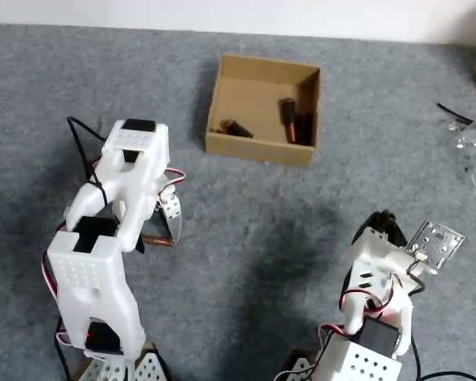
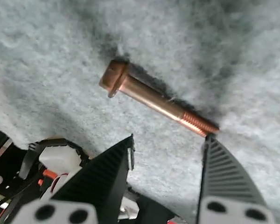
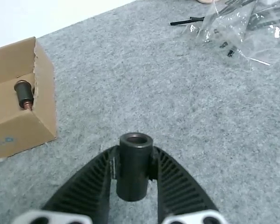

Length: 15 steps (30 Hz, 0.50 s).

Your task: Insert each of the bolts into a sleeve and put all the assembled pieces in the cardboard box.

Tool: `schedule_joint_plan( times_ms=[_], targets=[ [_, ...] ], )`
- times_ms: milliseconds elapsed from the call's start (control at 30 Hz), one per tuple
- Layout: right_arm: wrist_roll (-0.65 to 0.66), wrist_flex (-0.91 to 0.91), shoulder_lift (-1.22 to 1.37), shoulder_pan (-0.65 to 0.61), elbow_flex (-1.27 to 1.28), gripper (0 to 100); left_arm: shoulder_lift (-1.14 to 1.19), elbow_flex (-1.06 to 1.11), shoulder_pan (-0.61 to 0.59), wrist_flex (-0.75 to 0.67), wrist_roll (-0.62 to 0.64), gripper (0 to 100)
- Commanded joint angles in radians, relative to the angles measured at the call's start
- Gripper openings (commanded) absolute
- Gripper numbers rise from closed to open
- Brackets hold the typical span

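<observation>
While the left gripper (image 2: pixel 170 140) hangs partly open just over the copper bolt (image 2: pixel 154 100) on the felt (image 2: pixel 224 56), it should close squarely across the smooth shank. The right gripper (image 3: pixel 134 154) clamps the sleeve (image 3: pixel 133 182) upright, seemingly ready, with the cardboard box (image 1: pixel 258 151) well beyond.

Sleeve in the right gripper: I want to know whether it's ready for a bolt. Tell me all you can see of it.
The sleeve is a short, dark, matte cylinder, metal by its look. Its open upper end shows a bore that looks empty. It stands roughly upright over the grey mat, clamped at its sides between the right gripper's ribbed fingers. It is held clear of the mat.
</observation>
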Motion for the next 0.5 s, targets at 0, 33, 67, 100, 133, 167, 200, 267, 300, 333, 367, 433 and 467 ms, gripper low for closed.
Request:
schedule_joint_plan(
  times_ms=[0, 33, 67, 100, 133, 167, 200, 267, 300, 333, 367, 433, 467],
  targets=[
    [0.012, -0.036, -0.022, -0.008, 0.054, 0.6, -0.007, -0.007, -0.035, -0.074, 0.005, 22],
    [0.012, -0.036, -0.022, -0.008, 0.054, 0.6, -0.005, -0.001, -0.042, -0.089, 0.005, 22],
    [0.012, -0.036, -0.022, -0.008, 0.054, 0.6, -0.004, 0.005, -0.045, -0.098, 0.005, 22],
    [0.012, -0.036, -0.022, -0.008, 0.054, 0.6, -0.004, 0.013, -0.045, -0.101, 0.005, 22],
    [0.012, -0.036, -0.022, -0.008, 0.054, 0.6, -0.004, 0.027, -0.047, -0.101, 0.005, 22],
    [0.012, -0.036, -0.022, -0.008, 0.054, 0.6, -0.004, 0.036, -0.047, -0.098, 0.005, 22],
    [0.012, -0.036, -0.022, -0.008, 0.054, 0.6, -0.005, 0.045, -0.047, -0.098, 0.005, 22],
    [0.012, -0.036, -0.022, -0.010, 0.054, 0.6, -0.004, 0.059, -0.050, -0.107, 0.005, 22],
    [0.012, -0.036, -0.022, -0.010, 0.054, 0.6, -0.004, 0.062, -0.059, -0.114, 0.005, 22],
    [0.012, -0.036, -0.022, -0.010, 0.054, 0.6, -0.004, 0.064, -0.068, -0.130, 0.006, 22],
    [0.012, -0.036, -0.022, -0.010, 0.054, 0.6, -0.004, 0.065, -0.081, -0.147, 0.008, 22],
    [0.012, -0.036, -0.022, -0.010, 0.054, 0.6, -0.004, 0.065, -0.114, -0.186, 0.029, 22],
    [0.012, -0.036, -0.022, -0.010, 0.054, 0.6, -0.004, 0.065, -0.131, -0.206, 0.038, 22]
  ],
)
